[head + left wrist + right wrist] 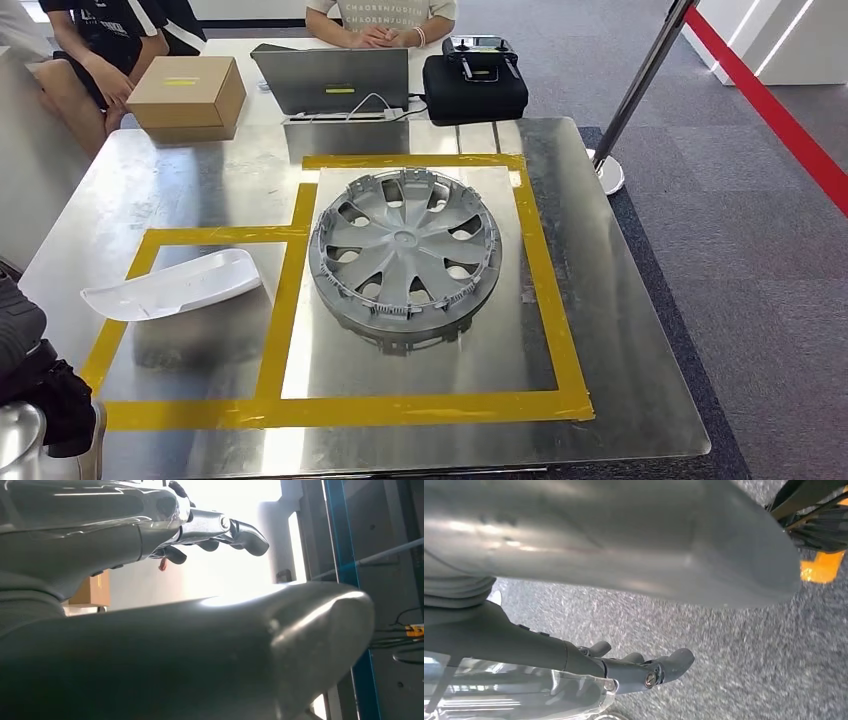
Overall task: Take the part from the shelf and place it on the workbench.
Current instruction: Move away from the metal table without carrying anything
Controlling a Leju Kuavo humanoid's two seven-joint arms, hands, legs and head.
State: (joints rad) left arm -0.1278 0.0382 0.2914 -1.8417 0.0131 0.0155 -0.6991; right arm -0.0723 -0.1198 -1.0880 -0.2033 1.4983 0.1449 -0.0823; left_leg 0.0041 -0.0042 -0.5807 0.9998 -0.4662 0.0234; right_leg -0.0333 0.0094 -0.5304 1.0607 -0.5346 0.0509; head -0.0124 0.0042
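Steel counter (620,330) with yellow tape boxes fills the head view. Left of centre lies a white curved part (175,284): thin, probably light and slick, best taken by its long edges. At centre a grey hubcap (405,257) lies flat, stiff but with brittle-looking clips; grip its rim. Left hand (210,532) and right hand (644,667) grasp nothing, fingers loosely apart.

A demo or test lab: a steel desk (620,330) marked with yellow tape (545,290), a laptop (332,78) at its far edge, grey carpet (760,280), a barrier post (640,85).
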